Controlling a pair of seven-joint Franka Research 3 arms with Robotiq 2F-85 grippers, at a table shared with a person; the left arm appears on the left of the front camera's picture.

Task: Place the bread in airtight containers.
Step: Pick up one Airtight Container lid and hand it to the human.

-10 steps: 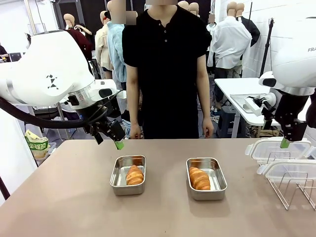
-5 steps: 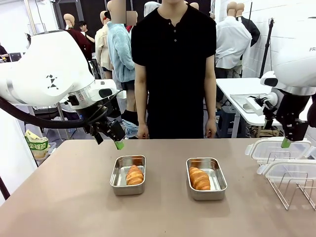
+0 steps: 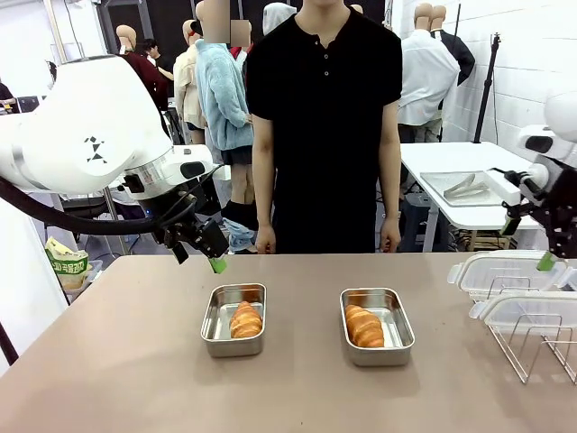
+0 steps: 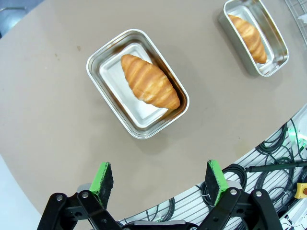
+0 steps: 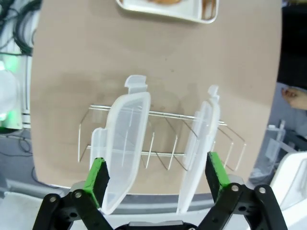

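Front view: two steel containers sit uncovered on the brown desk point(image 3: 126, 361), side by side near the middle of the frame and apart from each other. The left container point(image 3: 213, 317) holds one croissant point(image 3: 245, 319), and the right container point(image 3: 403, 327) holds the other croissant point(image 3: 364, 326). At the right edge of the frame two clear lids point(image 3: 507, 270) rest in a wire rack point(image 3: 532, 350).

The left arm's jaws hang above the desk at left-centre, just behind the left container, with one green pad point(image 3: 217, 264) pointing down. In the left wrist view they are spread wide with nothing between them. The left container lies in the upper middle of that picture, and the right one is in its upper right corner.

The right arm's jaws hover at the right edge of the front view, over the rack. In the right wrist view they are released as well, wide and empty. Both lids stand on edge in the rack beyond the pads point(image 5: 97, 178); I cannot tell whether any pad touches them.

A person point(image 3: 325, 117) in a black shirt stands at the far side of the desk, a hand point(image 3: 265, 240) hanging at each side.
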